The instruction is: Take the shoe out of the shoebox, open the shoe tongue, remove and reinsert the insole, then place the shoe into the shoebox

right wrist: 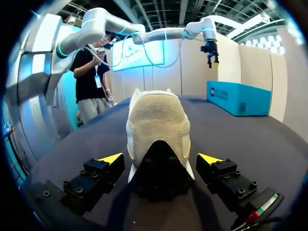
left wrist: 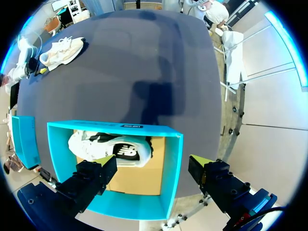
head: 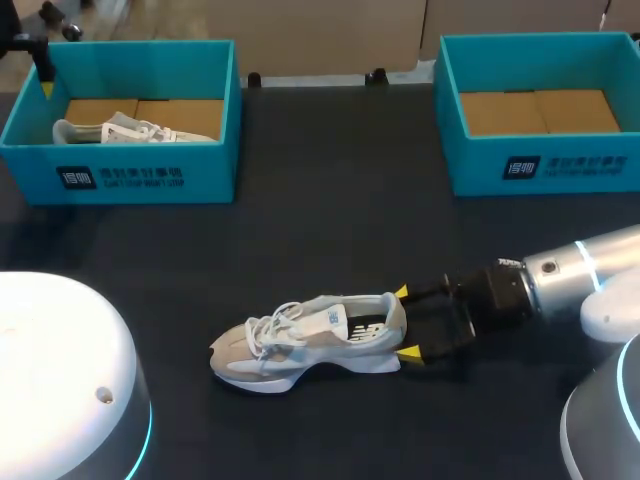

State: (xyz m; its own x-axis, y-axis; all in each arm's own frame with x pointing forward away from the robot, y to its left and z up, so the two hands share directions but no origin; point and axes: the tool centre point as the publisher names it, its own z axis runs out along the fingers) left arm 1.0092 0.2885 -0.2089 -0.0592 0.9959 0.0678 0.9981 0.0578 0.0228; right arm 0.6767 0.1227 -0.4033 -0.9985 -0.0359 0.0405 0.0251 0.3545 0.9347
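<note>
A beige and white sneaker (head: 310, 340) stands on its sole on the dark table, toe to the left. My right gripper (head: 405, 322) is open, with the heel (right wrist: 158, 125) between its yellow tips and a gap on each side. High above the left teal shoebox (head: 120, 170), my left gripper (left wrist: 151, 163) also stands open and holds nothing. It looks down into that shoebox (left wrist: 173, 163), where a second white sneaker (left wrist: 108, 149) lies on the cardboard floor. In the head view only a yellow tip of the left gripper (head: 45, 85) shows, near the box's far left corner.
A second teal shoebox (head: 540, 160) stands at the back right, with only its cardboard floor showing. My arms' white rounded housings fill the near left (head: 60, 380) and near right (head: 610, 420) corners. Dark table stretches between the boxes and the sneaker.
</note>
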